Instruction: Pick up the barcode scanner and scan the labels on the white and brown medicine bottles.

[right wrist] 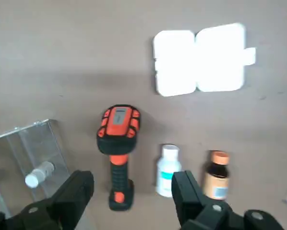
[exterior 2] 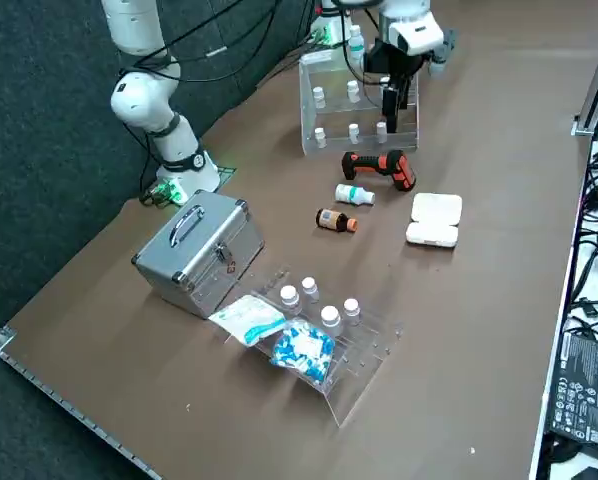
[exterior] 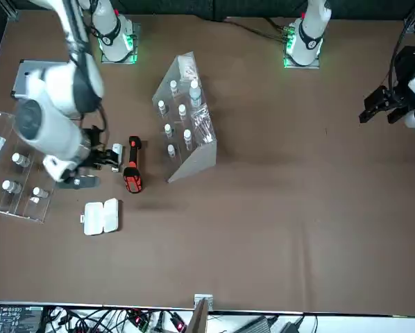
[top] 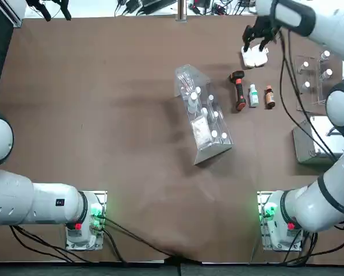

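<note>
I have the right gripper (right wrist: 129,189) hanging in the air over the far right part of the table, fingers spread wide with nothing between them. Straight below it, between the fingers in the wrist view, the barcode scanner (right wrist: 117,148) lies flat on the brown table (top: 103,144), its orange-and-black head pointing away from the gripper toward the white case (right wrist: 199,60) and its grip running back toward me. Just beside the scanner lies the white bottle (right wrist: 168,170), and just beyond that the brown bottle (right wrist: 216,175), both on their sides, parallel to the scanner and apart from it. On the scanner's other side stands the clear rack (top: 202,115) holding small vials.

My read on handling: the scanner looks like hard plastic with rubbery orange bumpers, stiff and moderately light, head-heavy. I would close across the narrow black grip, near where it meets the head, so it does not tip forward when lifted. The black sections may be slicker than the orange. The bottles look light and round, so they would likely roll if bumped; the scanner should come up without sweeping sideways.

As for writing, the white bottle carries a blue-green label and the brown one a pale label, but I cannot read any text or brand on either, nor on the scanner
</note>
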